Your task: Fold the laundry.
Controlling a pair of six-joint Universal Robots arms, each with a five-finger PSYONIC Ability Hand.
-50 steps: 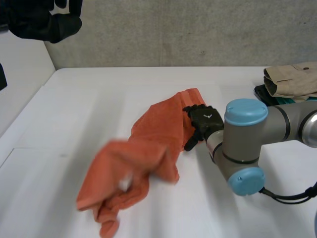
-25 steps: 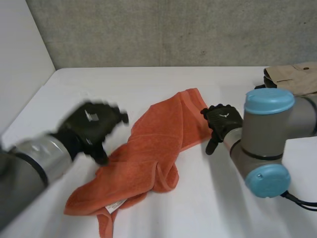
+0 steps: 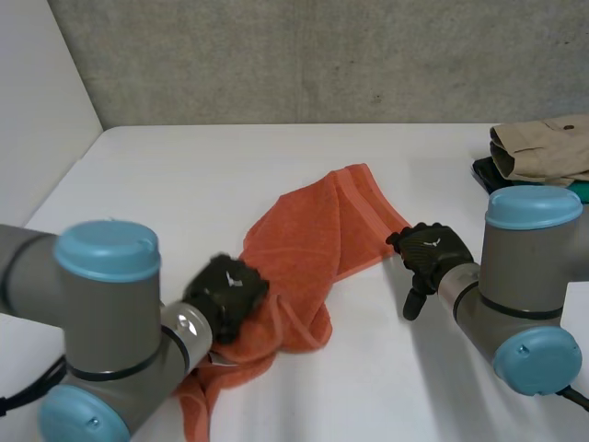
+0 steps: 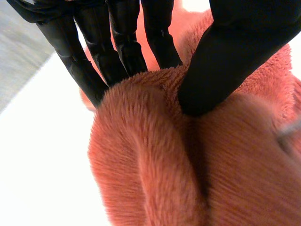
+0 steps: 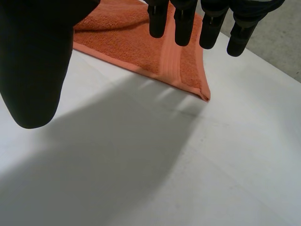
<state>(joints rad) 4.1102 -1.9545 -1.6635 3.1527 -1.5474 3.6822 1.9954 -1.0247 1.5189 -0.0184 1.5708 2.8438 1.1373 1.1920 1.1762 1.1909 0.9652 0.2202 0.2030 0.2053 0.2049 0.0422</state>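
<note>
A: Towel [image 3: 317, 230]?
B: Lay crumpled mid-table [image 3: 166, 175]. A rumpled heap ran from the near left to one flat corner at the far right. No fold made in it.
A: Left hand [image 3: 228, 295]?
B: On the near-left end of the heap. Thumb and fingers [image 4: 117, 52] pinched a raised ridge of the cloth between them, so it was grasping the towel.
A: Right hand [image 3: 425, 253]?
B: Just right of the flat corner, above the table. Fingers straight and loose, holding nothing.
A: Progress?
B: Early, by my reading. Towel wanted spreading flat first, and every fold was left to do. A pile [image 3: 538, 152] of other clothes sat at the far right edge. Whether finished or waiting, could not tell.
</note>
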